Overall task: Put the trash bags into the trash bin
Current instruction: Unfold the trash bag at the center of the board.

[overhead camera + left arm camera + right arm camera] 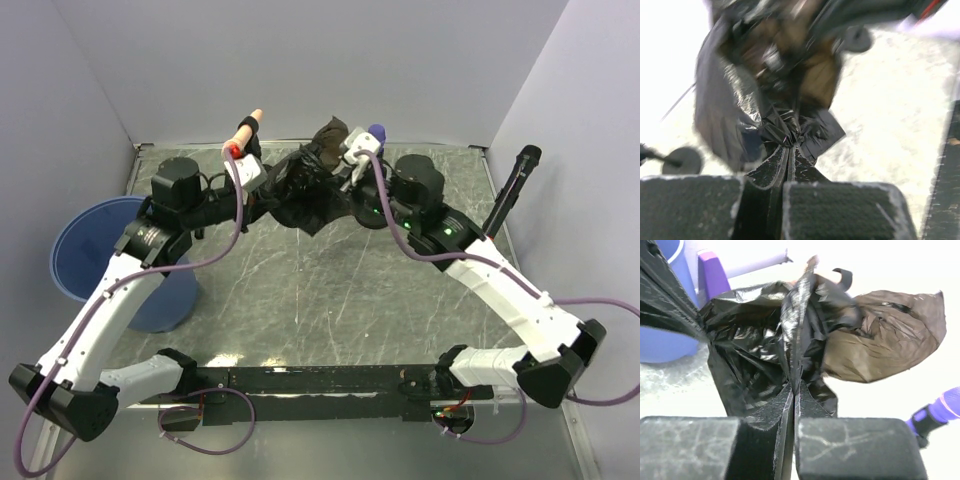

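Note:
A crumpled black trash bag hangs above the back middle of the table, held between both grippers. A brownish bag part sticks up behind it and shows in the right wrist view. My left gripper is shut on the bag's left side; its jaws pinch black film. My right gripper is shut on the bag's right side, its jaws pinching a fold. The blue trash bin stands at the table's left edge, beneath the left arm, and shows in the right wrist view.
A peach-handled tool with a red tip and a purple-tipped tool stick up at the back wall. A black rod leans at the right wall. White walls close in the marbled table on three sides.

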Controlling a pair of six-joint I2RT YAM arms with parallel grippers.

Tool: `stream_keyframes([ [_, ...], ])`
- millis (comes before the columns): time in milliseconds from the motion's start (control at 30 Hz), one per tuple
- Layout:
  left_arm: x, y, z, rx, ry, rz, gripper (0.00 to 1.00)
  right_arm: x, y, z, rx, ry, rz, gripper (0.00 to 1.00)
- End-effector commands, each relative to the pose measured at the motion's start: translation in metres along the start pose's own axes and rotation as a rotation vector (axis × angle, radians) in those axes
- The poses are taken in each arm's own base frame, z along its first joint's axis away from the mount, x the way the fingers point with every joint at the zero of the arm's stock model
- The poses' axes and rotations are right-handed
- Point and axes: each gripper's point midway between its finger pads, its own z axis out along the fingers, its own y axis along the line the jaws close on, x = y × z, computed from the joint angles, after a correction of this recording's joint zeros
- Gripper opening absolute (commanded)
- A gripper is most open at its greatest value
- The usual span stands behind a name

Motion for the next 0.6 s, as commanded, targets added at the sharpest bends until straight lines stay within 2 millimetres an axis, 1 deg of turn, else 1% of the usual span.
stream_keyframes([
  [0, 0.019, 0.025, -0.012, -0.153, 0.049, 0.141, 0.01, -0.012, -0.01, -0.027, 0.045, -0.035, -0.049, 0.02],
  [100, 0.034, 0.034, -0.018, -0.215, 0.07, 0.187, 0.01, 0.001, -0.012, -0.034, 0.045, 0.0, -0.072, 0.0],
  [167, 0.049, 0.044, -0.02, -0.272, 0.111, 0.206, 0.01, 0.007, -0.011, -0.04, 0.042, 0.015, -0.089, 0.0],
  [200, 0.057, 0.052, -0.021, -0.314, 0.134, 0.207, 0.01, 0.01, -0.01, -0.042, 0.033, 0.022, -0.091, 0.0],
  [233, 0.061, 0.061, -0.023, -0.368, 0.143, 0.203, 0.0, 0.01, -0.006, -0.044, 0.014, 0.02, -0.094, 0.0],
  [267, 0.066, 0.075, -0.025, -0.444, 0.162, 0.196, 0.01, 0.013, 0.0, -0.045, -0.021, 0.026, -0.098, 0.0],
  [300, 0.069, 0.085, -0.026, -0.494, 0.169, 0.19, 0.01, 0.015, 0.008, -0.047, -0.062, 0.032, -0.098, 0.0],
  [367, 0.064, 0.095, -0.025, -0.546, 0.151, 0.178, 0.01, 0.02, 0.023, -0.051, -0.136, 0.038, -0.068, 0.0],
  [433, 0.052, 0.096, -0.018, -0.532, 0.113, 0.162, 0.01, 0.023, 0.046, -0.055, -0.258, 0.041, -0.034, 0.0],
  [467, 0.046, 0.095, -0.014, -0.511, 0.095, 0.157, 0.04, 0.022, 0.057, -0.057, -0.317, 0.038, -0.012, 0.0],
  [500, 0.037, 0.094, -0.01, -0.498, 0.069, 0.15, 0.13, 0.019, 0.061, -0.057, -0.332, 0.029, 0.024, 0.0],
  [533, 0.026, 0.092, -0.008, -0.485, 0.045, 0.139, 0.25, 0.016, 0.059, -0.054, -0.312, 0.021, 0.079, 0.0],
  [567, 0.012, 0.092, -0.008, -0.482, 0.011, 0.138, 0.39, 0.012, 0.054, -0.05, -0.282, 0.014, 0.126, 0.0],
])
